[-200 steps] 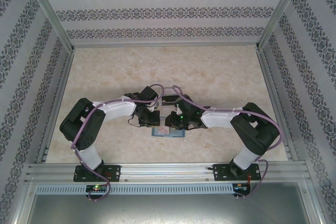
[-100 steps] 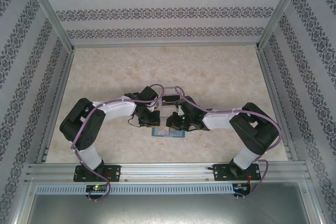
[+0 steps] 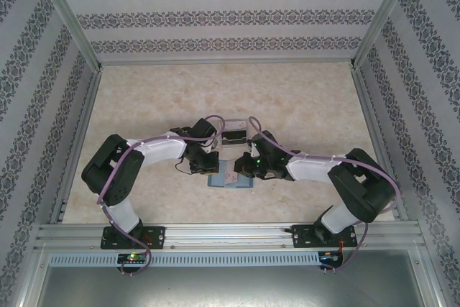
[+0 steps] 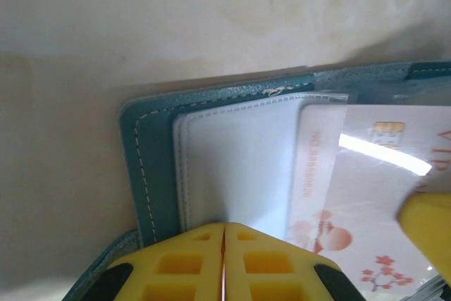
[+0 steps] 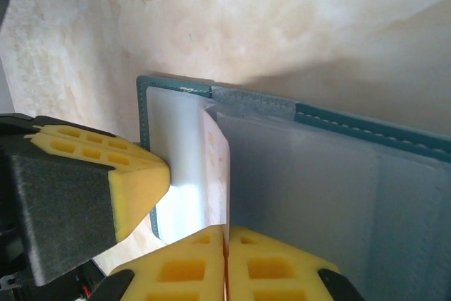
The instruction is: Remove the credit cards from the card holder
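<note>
My right gripper (image 5: 225,236) is shut tight on one edge of a card (image 5: 217,167). The card is pale with pink flowers. It stands tilted up and looks partly out of the holder (image 5: 366,128).

My left gripper (image 4: 224,234) is closed too, and I can see nothing pinched in it. It sits on the pale panel (image 4: 232,167) at the left end of the holder, and I think it pins the holder down. The holder lies open and flat on the table (image 5: 317,19), between my two arms.

To do this well, I should pull the card straight out the way it points. I should go slow and not twist or bend it. My left gripper should press down firmly so the holder does not slide or lift with the card. If the card slips, I should stop and grab it again.
</note>
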Controlling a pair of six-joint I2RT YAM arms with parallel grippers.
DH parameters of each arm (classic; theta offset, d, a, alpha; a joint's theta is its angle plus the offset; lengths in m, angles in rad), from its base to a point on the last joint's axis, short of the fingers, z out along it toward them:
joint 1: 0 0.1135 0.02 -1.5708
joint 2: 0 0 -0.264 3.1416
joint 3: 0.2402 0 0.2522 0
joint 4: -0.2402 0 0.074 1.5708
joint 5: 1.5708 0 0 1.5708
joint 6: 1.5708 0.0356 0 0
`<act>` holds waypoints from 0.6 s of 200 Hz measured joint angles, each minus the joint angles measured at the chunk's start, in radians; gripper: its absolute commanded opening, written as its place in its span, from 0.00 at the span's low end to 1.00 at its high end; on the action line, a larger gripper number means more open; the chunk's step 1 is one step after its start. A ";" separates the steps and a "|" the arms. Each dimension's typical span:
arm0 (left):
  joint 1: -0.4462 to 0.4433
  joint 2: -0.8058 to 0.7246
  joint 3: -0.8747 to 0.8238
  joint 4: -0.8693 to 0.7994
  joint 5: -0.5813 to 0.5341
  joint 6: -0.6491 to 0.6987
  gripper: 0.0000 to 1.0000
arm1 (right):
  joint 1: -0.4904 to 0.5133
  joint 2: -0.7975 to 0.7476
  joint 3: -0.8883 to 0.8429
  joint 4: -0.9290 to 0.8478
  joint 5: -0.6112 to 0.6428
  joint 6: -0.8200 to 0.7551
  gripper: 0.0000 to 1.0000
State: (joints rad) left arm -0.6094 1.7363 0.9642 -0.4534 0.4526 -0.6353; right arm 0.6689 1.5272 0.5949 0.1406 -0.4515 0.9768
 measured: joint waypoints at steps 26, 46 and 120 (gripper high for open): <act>0.000 -0.008 -0.006 0.001 -0.004 0.000 0.09 | -0.015 -0.070 0.000 -0.083 0.032 -0.034 0.07; -0.005 -0.019 -0.016 0.001 -0.012 -0.002 0.09 | -0.034 -0.129 0.002 -0.169 0.059 -0.072 0.05; -0.006 -0.048 -0.018 -0.032 -0.052 -0.014 0.11 | -0.078 -0.206 0.281 -0.515 0.090 -0.497 0.03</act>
State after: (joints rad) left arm -0.6151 1.6878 0.9466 -0.4854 0.4007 -0.6491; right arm 0.5907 1.3209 0.8761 -0.3748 -0.3618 0.4793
